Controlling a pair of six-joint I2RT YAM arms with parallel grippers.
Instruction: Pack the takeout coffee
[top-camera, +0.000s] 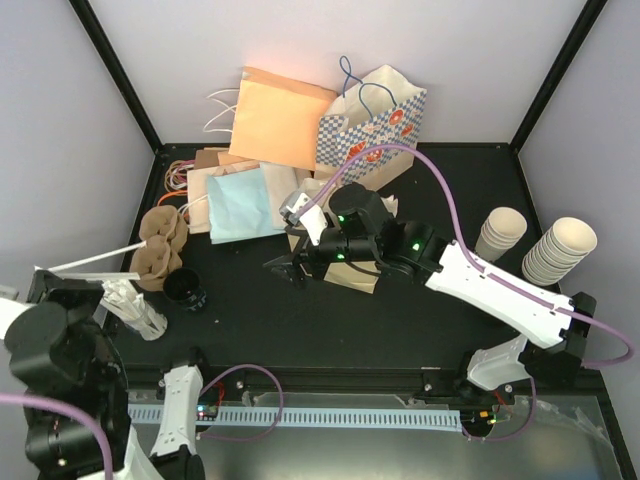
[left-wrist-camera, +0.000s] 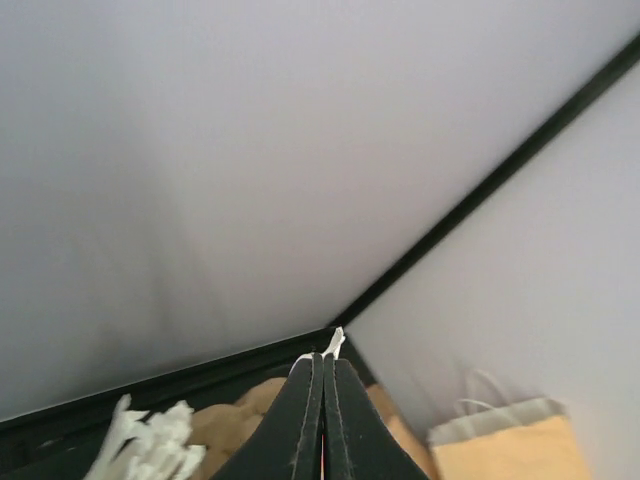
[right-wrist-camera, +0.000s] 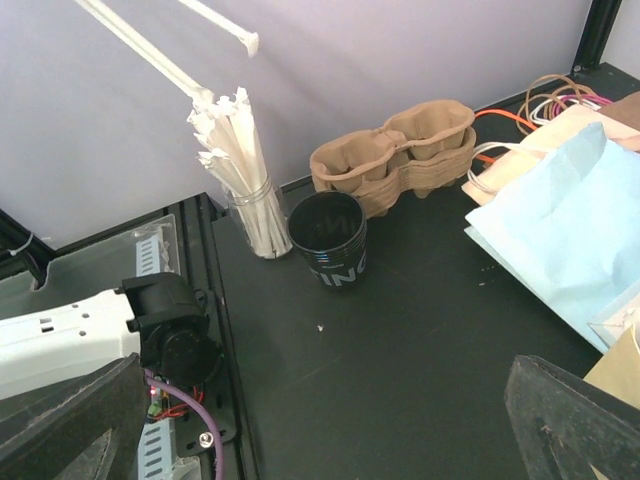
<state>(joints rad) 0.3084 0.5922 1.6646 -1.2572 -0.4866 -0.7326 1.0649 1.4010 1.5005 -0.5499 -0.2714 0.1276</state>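
The takeout coffee does not show in any view. My left gripper (top-camera: 50, 280) is raised at the near left, shut on two thin white paper-wrapped straws (top-camera: 100, 256) that point toward the back right. In the left wrist view the jaws of the left gripper (left-wrist-camera: 323, 358) are pressed together, and only the straws' white tips poke out. My right gripper (top-camera: 290, 268) hovers over the middle of the black table with its jaws wide apart. The right wrist view shows nothing between the fingers of the right gripper (right-wrist-camera: 320, 430) but bare table.
A glass jar of straws (right-wrist-camera: 250, 215) stands beside a black cup (right-wrist-camera: 330, 238) and brown pulp cup carriers (right-wrist-camera: 400, 155) on the left. Paper bags lie at the back: blue (top-camera: 240, 205), orange (top-camera: 280, 115), patterned (top-camera: 375, 125). Stacked lidless cream cups (top-camera: 560, 250) sit on the right.
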